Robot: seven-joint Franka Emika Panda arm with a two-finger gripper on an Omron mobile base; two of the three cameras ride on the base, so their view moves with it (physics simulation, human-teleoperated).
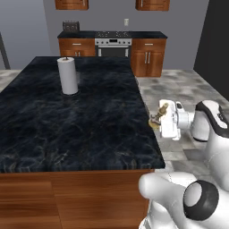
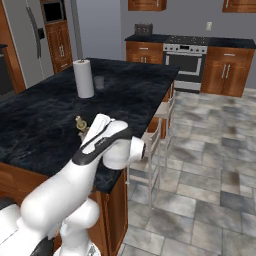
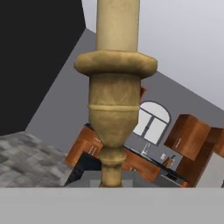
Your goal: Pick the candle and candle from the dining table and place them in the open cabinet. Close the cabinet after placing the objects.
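Jaws (image 1: pixel 160 117): pressed almost together, pinching the slender brass stem of the taper candle (image 3: pixel 114 87); the fingertips themselves are hidden behind the holder and the white hand.
Held candle: in the hand view its cream shaft rises from a wide brass collar, with a tapering turned stem below that runs down toward the jaws; in the left base view it shows as a small brass and cream shape at the front of the hand.
Position of jaws: just past the right edge of the desk (image 1: pixel 67 125), level with or slightly above its black veined top, near the front right corner; whether the holder still touches the top cannot be told.
Hand: turned on its side, pointing toward the desk, with the white forearm behind it.
Ahead of jaws, far across the desk: a tall white paper-towel roll (image 1: pixel 68 75) standing upright, with a small dark cup (image 2: pixel 99 82) just beside it.
Beyond the jaws, off the desk: pale chairs (image 2: pixel 150 150) tucked against the desk's wood side, grey tiled floor (image 2: pixel 210 150).
Far background: a stove (image 1: pixel 113 44) between reddish-brown base cabinets (image 1: pixel 147 56), wall cabinets (image 1: pixel 71 4) above.
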